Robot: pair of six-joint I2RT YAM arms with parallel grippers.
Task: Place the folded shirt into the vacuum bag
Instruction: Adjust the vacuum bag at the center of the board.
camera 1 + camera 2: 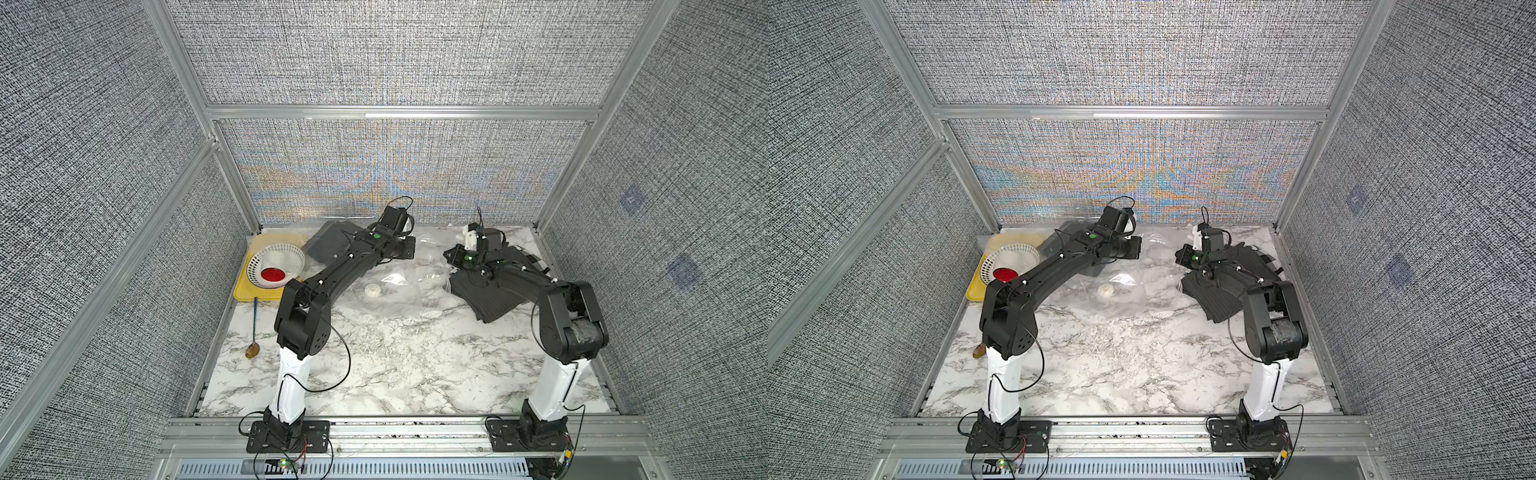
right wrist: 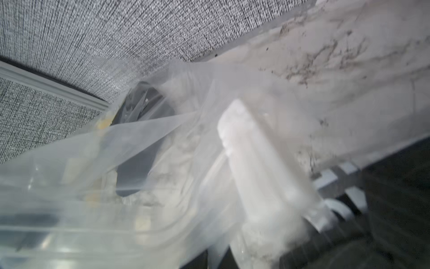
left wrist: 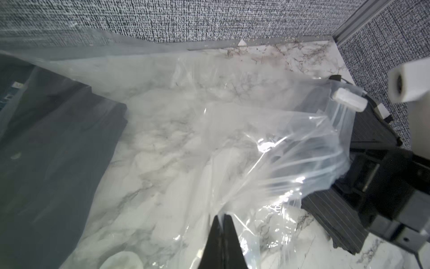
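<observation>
- Marble table: fills the lower centre of both top views.
- Vacuum bag: clear film at centre frame, with the valve disc toward its lower left.
- Folded shirt: dark and striped, right of centre, at the bag's right edge (not yet inside). Its long axis runs diagonally, and the right arm is nearer.
- Left gripper: lower centre of the left wrist view, clamped on bag film, with the shirt to its right.
- Right gripper: closed at the bag's edge. Whether it has caught film is unclear.
</observation>
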